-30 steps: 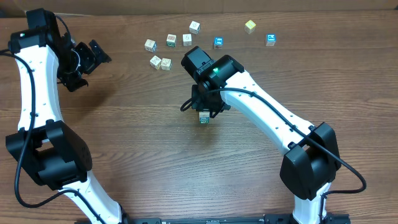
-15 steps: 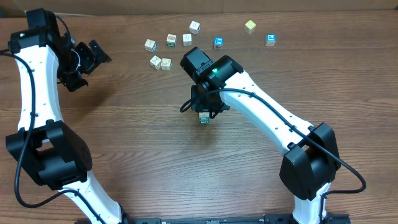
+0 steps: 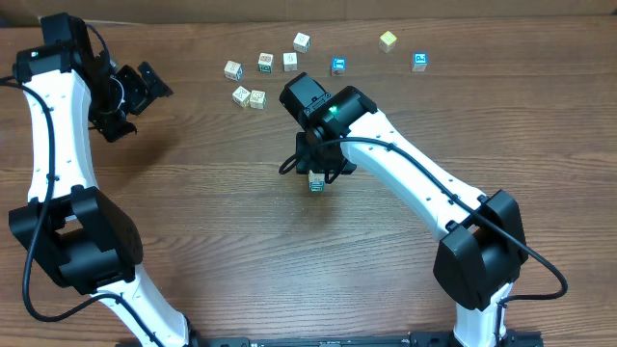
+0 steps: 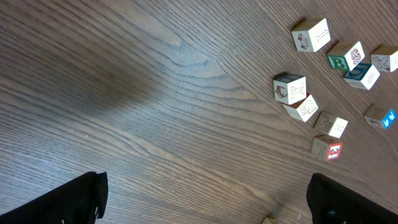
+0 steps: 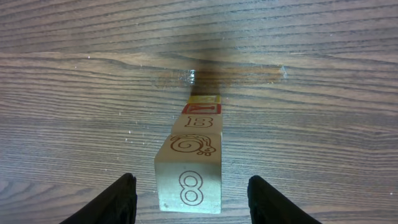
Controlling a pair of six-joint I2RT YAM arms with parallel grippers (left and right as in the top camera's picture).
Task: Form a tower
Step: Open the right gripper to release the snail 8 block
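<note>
Right wrist view puts the upright tower of pale printed wooden cubes [image 5: 196,149] between the parted fingers of the right gripper [image 5: 192,200], touching neither.

Bright, even light from above, soft shadows on the table [image 4: 186,143], faint glare, focus sharp throughout.

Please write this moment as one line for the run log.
task: form a tower | tower: standing | right pincer: open, astride tower top, not touching | left pincer: open, empty | loose cubes: far side of table
</note>
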